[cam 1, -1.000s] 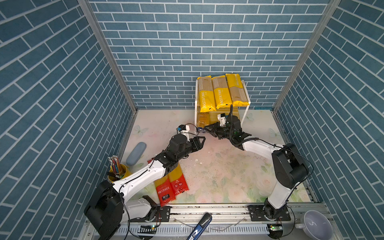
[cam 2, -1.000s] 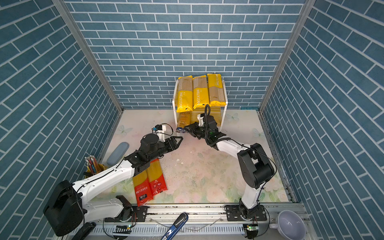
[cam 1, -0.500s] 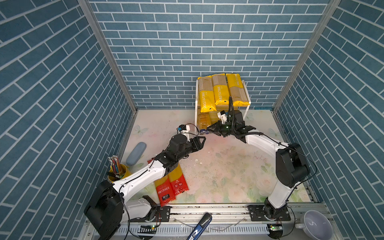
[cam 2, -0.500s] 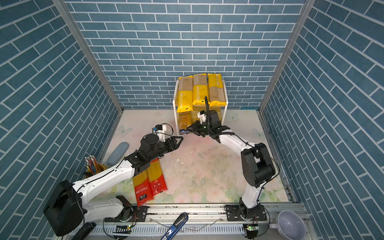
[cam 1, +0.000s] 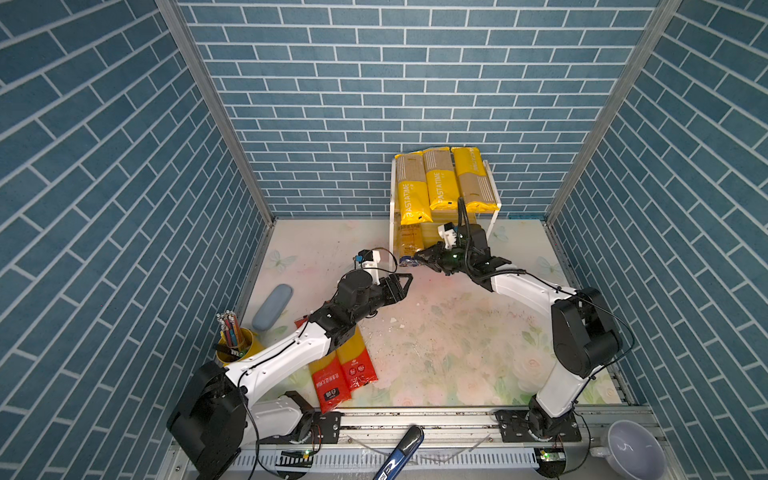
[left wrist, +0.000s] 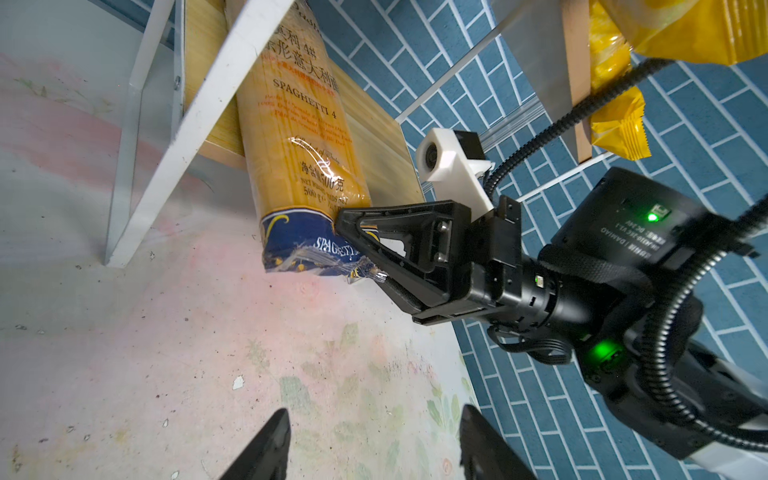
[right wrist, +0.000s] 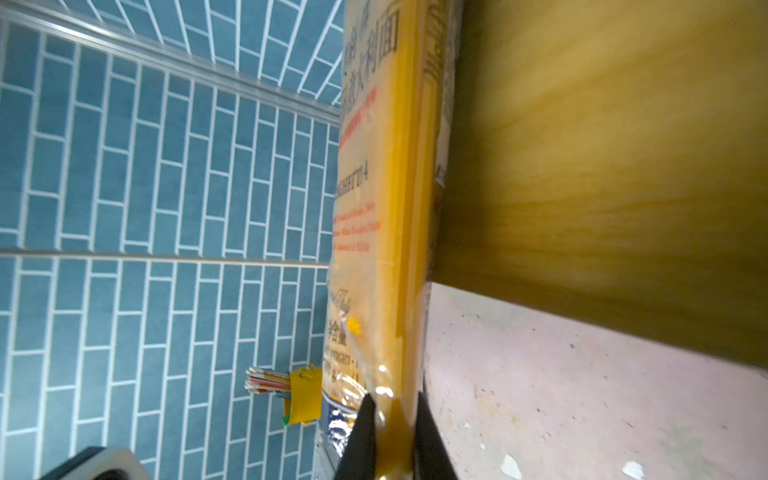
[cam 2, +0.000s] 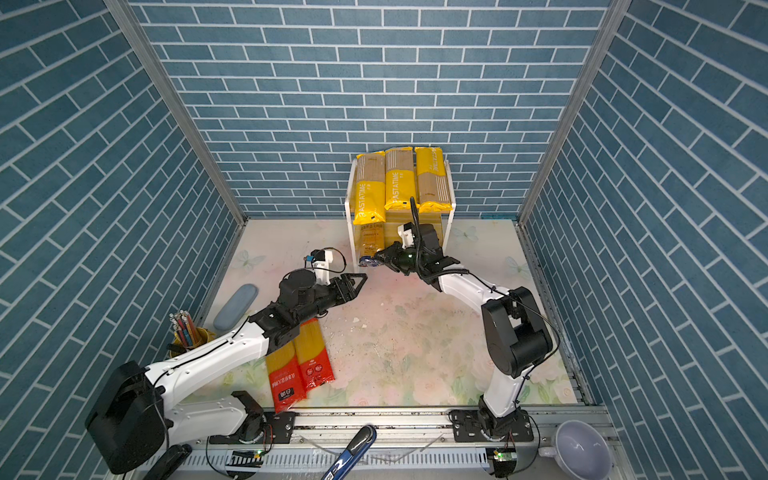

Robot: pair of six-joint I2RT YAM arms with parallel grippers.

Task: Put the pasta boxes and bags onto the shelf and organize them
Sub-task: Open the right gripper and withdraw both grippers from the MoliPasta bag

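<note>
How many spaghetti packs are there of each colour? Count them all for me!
Yellow PASTATIME packs, on top of the shelf: 3
Red-ended packs, on the table: 2
Dark-blue-ended pack, on the lower board: 1
Total: 6

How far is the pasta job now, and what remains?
Done: three yellow packs lie on the shelf, top board. In hand: the right claw is shut on the blue-ended pack, lying on the lower board, end overhanging. Remaining: two red-ended packs on the table; the left claw is open, empty.
</note>
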